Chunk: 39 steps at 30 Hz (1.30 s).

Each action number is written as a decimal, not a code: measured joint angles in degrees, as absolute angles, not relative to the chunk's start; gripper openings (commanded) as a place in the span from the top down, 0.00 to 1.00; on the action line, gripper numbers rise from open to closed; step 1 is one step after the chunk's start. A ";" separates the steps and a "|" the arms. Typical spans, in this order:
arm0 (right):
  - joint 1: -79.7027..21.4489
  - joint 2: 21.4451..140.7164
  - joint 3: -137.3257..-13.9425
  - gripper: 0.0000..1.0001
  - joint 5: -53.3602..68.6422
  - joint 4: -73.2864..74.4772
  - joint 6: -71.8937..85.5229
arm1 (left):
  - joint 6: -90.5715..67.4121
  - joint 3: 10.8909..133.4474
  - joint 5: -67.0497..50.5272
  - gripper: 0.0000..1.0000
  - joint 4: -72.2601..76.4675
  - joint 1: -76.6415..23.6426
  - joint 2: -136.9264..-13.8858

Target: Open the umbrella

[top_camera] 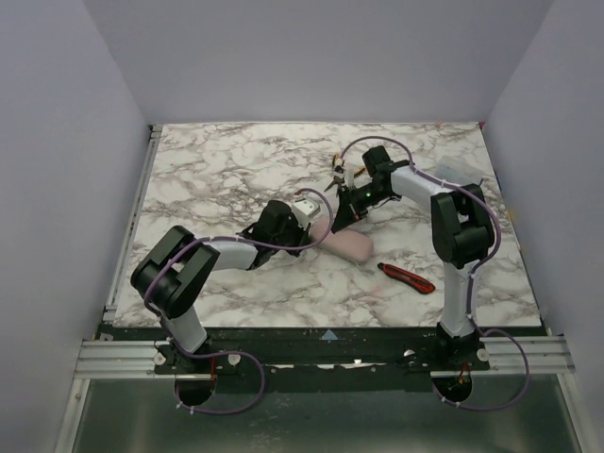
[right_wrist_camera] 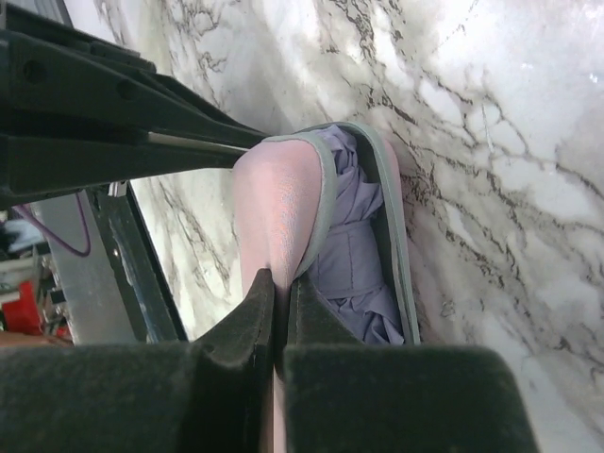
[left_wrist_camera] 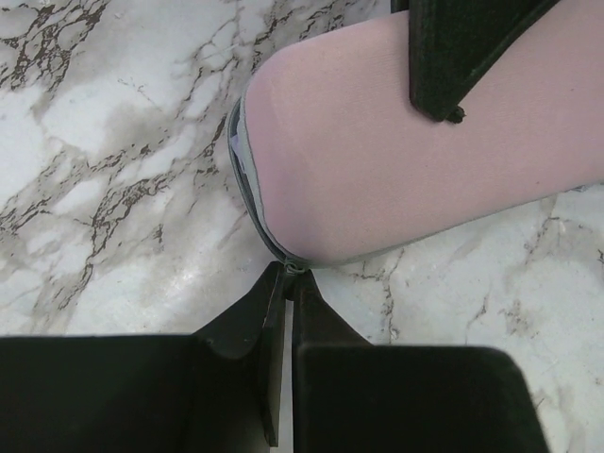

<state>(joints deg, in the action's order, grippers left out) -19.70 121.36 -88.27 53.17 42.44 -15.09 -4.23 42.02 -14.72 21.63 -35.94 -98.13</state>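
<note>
The pale pink capsule case [top_camera: 353,246] lies on the marble table, its lid lifted open along one side. In the right wrist view the folded lavender umbrella [right_wrist_camera: 357,253] lies inside the case [right_wrist_camera: 276,203], between the grey zipper edges. My right gripper [right_wrist_camera: 281,283] is shut on the edge of the pink lid and sits over the case's far end in the top view [top_camera: 346,215]. My left gripper [left_wrist_camera: 291,274] is shut on the small zipper pull at the end of the case [left_wrist_camera: 396,160]. It reaches in from the left in the top view [top_camera: 317,229].
A red-and-black utility knife [top_camera: 407,277] lies on the marble table [top_camera: 226,170] just right of the case. Grey walls enclose the table on three sides. The right gripper's finger [left_wrist_camera: 453,52] crosses above the case in the left wrist view.
</note>
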 measured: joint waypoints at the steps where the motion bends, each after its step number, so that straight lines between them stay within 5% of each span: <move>1: -19.73 120.57 -86.94 1.00 52.97 40.73 -13.63 | -4.03 41.41 -14.74 1.00 21.71 -35.94 -97.47; 17: -20.36 115.15 -75.70 1.00 46.19 18.06 12.71 | -4.27 40.86 -10.46 1.00 22.41 -41.60 -96.60; 31: -21.30 114.32 -73.54 1.00 41.32 9.08 18.63 | -0.99 42.65 -12.36 1.00 23.20 -43.92 -98.06; 35: -21.30 114.32 -73.54 0.95 41.78 9.08 18.17 | 1.56 42.87 -12.69 0.62 22.63 -43.88 -98.06; 39: -21.32 114.72 -75.40 0.69 41.43 8.84 15.14 | 0.49 43.05 -18.33 0.41 22.00 -43.72 -97.43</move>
